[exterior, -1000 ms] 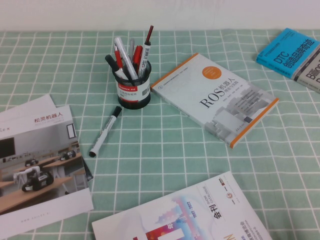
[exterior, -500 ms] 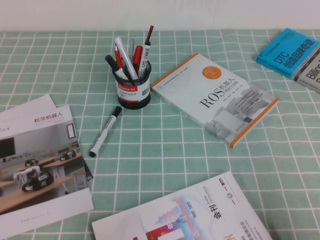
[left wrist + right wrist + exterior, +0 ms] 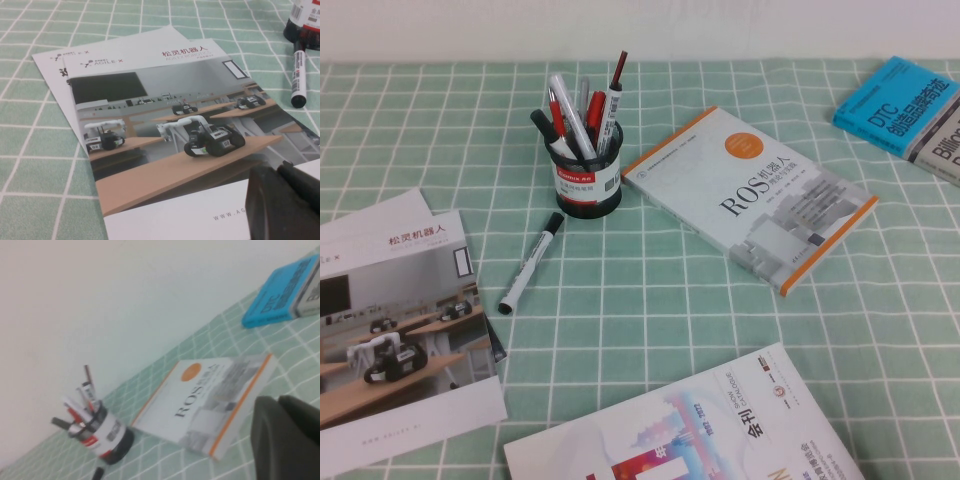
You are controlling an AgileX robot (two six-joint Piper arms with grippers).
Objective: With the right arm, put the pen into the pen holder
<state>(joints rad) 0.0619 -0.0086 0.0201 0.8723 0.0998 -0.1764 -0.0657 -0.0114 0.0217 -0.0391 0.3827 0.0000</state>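
Pen (image 3: 531, 262) lies flat on table (image 3: 650, 300), cap end toward pen holder (image 3: 585, 180), just beside it, apart from it. Holder upright, already crowded with other pens.

Neither arm in high view. Right end effector (image 3: 287, 437): dark bulk at edge of own wrist view, raised, well apart from pen; shut. Left end effector (image 3: 282, 202) low over brochure (image 3: 170, 130); shut.

Step, by my guess: approach; whether begun yet, cannot tell. Next: right arm must cross over ROS book (image 3: 750, 195), descend onto barrel.
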